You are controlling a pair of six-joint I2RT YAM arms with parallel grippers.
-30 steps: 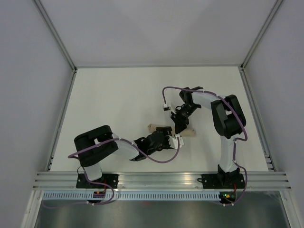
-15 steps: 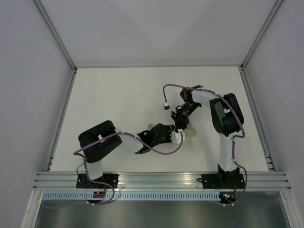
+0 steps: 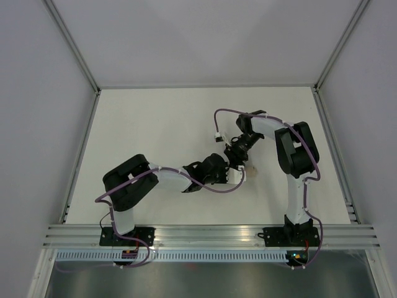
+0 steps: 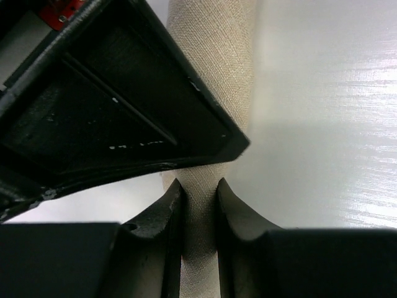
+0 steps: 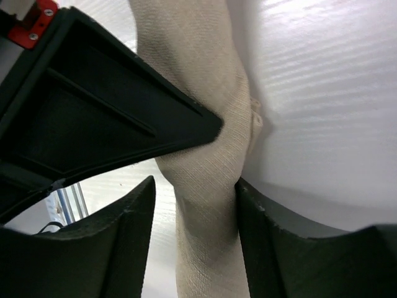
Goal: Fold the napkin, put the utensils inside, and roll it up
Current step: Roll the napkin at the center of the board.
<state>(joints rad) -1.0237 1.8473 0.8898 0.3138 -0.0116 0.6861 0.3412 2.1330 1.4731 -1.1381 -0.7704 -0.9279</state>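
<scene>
The napkin point(image 4: 217, 62) is a tight beige roll lying on the white table. In the top view only its right end point(image 3: 250, 168) shows past the two wrists, which meet over it. My left gripper point(image 4: 198, 194) is shut on the roll, and both fingers press into the cloth. My right gripper point(image 5: 195, 198) straddles the napkin point(image 5: 192, 56) further along and stands open. Its right finger point(image 5: 260, 217) touches the cloth and its left finger point(image 5: 133, 214) stands apart from it. The utensils are hidden.
Each wrist view has the other gripper's black body point(image 4: 111, 99) close above the roll at upper left. White table point(image 3: 155, 130) extends to the left and far side, bounded by metal rails point(image 3: 80, 149) and grey walls.
My left gripper slid right along the roll and closed on it. My right gripper opened its jaws around the napkin. The roll is now almost covered by both wrists in the top view.
</scene>
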